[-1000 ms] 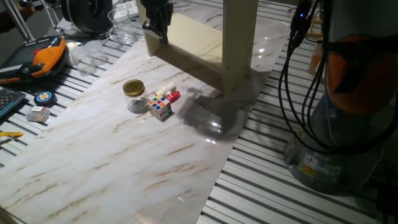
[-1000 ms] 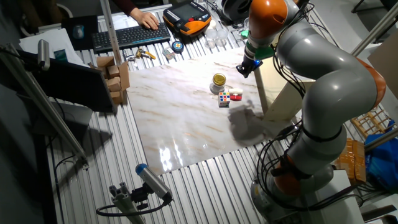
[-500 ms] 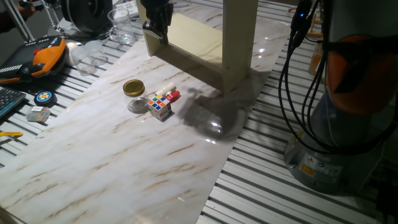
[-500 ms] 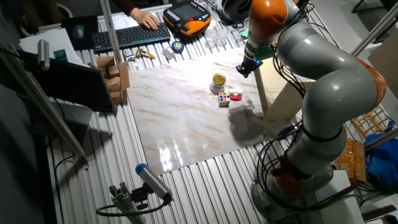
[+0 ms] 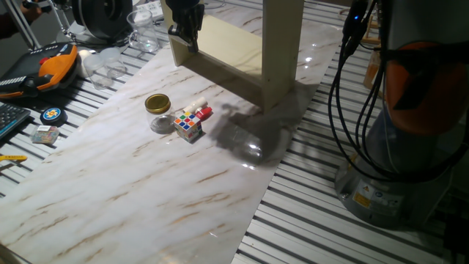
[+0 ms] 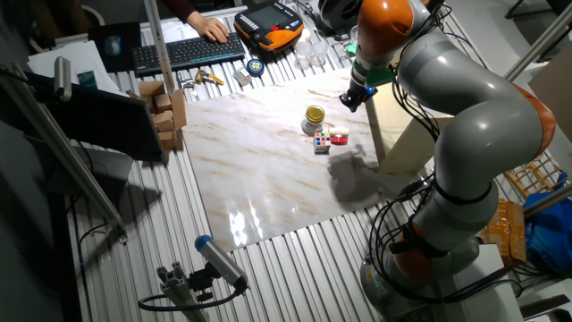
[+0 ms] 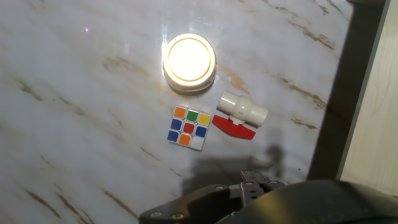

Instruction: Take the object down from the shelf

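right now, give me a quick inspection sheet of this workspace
surface: marble-look board on a slatted table
job's things: shelf at the far end; nothing seen on it
clutter: gold-lidded jar, puzzle cube, white-and-red valve, grouped together in front of the shelf
gripper: raised by the shelf's left panel; jaws shut, empty
cables: black bundle hanging by the arm base
surroundings: keyboard, orange pendant, a person's hand

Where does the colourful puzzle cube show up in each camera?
One fixed view: puzzle cube left of centre, by the jar.
The other fixed view: cube right of centre, just below the jar.
Hand view: cube at centre, below the jar.
Shared landmark: the gold-lidded jar.
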Controlling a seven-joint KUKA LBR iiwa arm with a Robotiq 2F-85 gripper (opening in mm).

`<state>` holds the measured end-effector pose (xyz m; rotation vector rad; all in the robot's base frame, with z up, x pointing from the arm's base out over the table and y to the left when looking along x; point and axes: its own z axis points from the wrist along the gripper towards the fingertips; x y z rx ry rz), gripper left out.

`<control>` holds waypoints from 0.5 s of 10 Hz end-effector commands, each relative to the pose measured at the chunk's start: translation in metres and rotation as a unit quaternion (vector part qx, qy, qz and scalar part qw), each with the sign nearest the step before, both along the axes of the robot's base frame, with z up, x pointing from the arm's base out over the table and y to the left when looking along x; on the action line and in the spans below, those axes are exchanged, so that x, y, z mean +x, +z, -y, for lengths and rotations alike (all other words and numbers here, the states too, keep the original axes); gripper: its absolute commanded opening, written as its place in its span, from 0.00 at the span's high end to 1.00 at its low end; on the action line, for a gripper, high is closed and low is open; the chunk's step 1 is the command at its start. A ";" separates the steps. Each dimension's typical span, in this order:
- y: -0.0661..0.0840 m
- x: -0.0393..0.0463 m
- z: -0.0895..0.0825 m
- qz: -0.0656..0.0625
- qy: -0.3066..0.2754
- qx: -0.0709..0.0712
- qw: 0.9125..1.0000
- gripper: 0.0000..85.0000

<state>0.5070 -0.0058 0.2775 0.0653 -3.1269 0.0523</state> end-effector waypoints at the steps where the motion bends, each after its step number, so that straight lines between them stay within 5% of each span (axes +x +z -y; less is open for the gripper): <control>1: 0.000 -0.0001 0.000 0.001 0.000 0.000 1.000 1.00; 5: 0.000 0.0000 0.000 0.000 0.002 0.006 1.000 1.00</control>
